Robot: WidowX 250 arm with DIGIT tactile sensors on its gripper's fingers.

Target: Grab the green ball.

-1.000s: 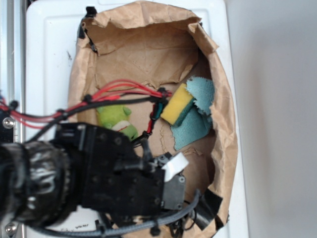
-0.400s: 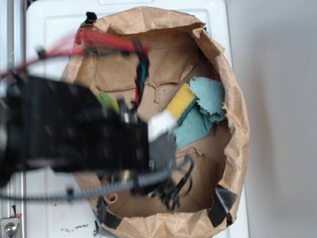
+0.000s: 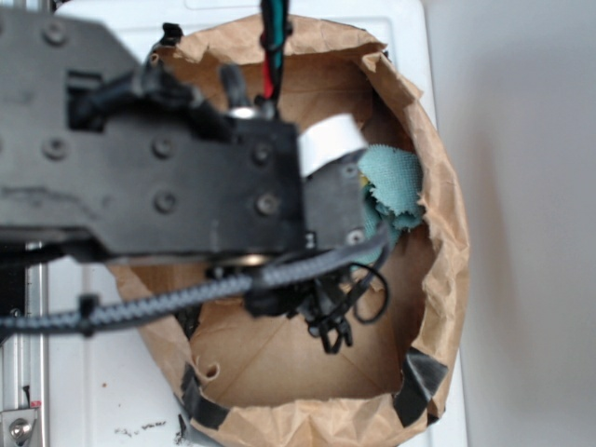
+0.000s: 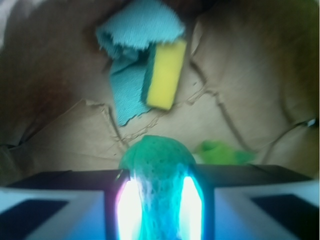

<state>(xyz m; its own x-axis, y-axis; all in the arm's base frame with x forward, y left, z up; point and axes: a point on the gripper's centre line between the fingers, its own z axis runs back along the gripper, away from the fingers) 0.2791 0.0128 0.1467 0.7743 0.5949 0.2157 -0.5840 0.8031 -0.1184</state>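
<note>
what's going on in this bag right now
The gripper is shut on the green ball, holding it above the floor of the brown paper bag. Lying in the bag below are a teal cloth, a yellow sponge on it, and a lime-green plush toy.

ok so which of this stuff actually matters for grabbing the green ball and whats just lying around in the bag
Belongs to the job:
- green ball, held between the fingers
- gripper, closed on it

Just lying about:
- yellow sponge
- teal cloth
- lime-green plush toy, blurred, behind the ball
- brown paper bag holding it all
</note>
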